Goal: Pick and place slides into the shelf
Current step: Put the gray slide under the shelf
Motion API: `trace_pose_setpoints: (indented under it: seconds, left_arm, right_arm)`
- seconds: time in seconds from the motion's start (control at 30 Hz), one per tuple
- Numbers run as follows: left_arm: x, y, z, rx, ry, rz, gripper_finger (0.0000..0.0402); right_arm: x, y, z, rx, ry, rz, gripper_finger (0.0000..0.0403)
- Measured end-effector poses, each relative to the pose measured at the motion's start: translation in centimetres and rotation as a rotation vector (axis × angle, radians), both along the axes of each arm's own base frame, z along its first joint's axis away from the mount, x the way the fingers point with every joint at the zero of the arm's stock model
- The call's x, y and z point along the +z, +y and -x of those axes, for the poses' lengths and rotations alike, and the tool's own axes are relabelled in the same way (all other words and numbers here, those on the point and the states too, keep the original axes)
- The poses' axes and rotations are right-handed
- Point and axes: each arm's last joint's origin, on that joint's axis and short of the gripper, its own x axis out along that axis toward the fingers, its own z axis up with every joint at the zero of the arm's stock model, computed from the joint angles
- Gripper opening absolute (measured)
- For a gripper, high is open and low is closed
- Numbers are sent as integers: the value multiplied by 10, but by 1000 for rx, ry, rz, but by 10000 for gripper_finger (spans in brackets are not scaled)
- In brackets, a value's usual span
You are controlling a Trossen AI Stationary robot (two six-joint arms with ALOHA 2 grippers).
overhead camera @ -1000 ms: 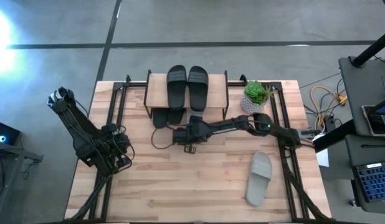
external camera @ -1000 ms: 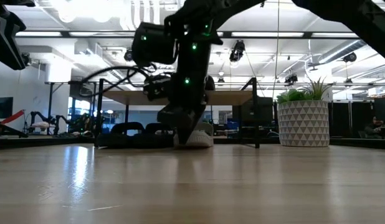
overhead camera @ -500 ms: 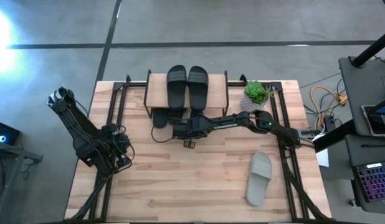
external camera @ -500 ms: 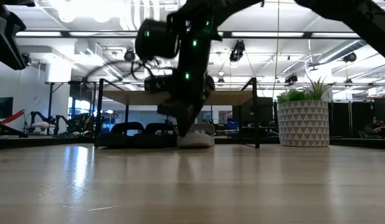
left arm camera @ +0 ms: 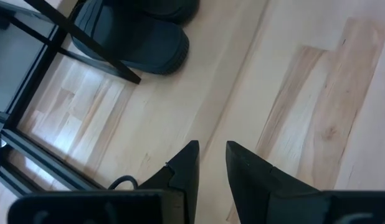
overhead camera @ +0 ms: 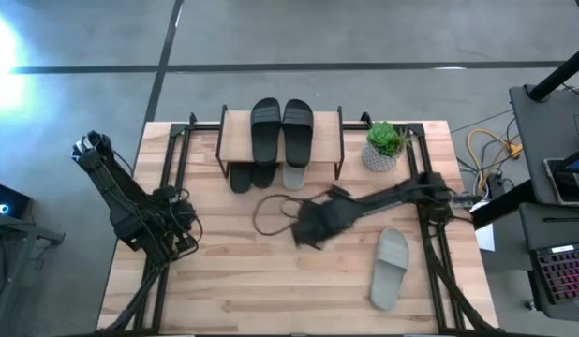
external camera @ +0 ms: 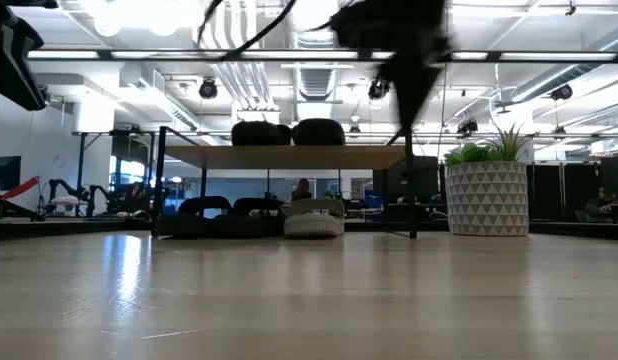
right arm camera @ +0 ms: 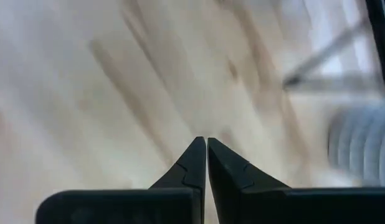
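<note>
Pulled back from the shelf [overhead camera: 235,140] to mid-bench now, right hand [overhead camera: 308,229] pinched shut and empty. Grey slide [overhead camera: 293,175] left tucked underneath beside the black ones. Its mate [overhead camera: 390,268] waiting near right. Left hand [left arm camera: 210,163] narrow, idle.

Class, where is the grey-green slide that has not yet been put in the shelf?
In the high view the loose grey-green slide lies on the table's right side, near the front edge, below the potted plant and away from the shelf.
</note>
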Motion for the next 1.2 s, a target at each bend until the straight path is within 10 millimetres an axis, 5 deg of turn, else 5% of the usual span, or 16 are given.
trace_pose_setpoints:
  seconds: [0.3,0.53,0.77,0.97,1.2]
  left_arm:
    - [0,-1,-1,-5,-15,10,65]
    - [0,-1,-1,-29,1,-4,65]
    - [0,-1,-1,-28,-5,-8,65]
    - [0,-1,-1,-28,-18,-18,65]
    - [0,-1,-1,-22,-22,-15,65]
  right_arm:
    - [-4,45,81,-329,25,-52,9]
    - [-7,85,123,-194,113,-23,21]
    - [-6,123,155,-67,165,-69,113]
    - [-18,132,175,9,179,6,181]
    - [-37,124,183,12,228,72,209]
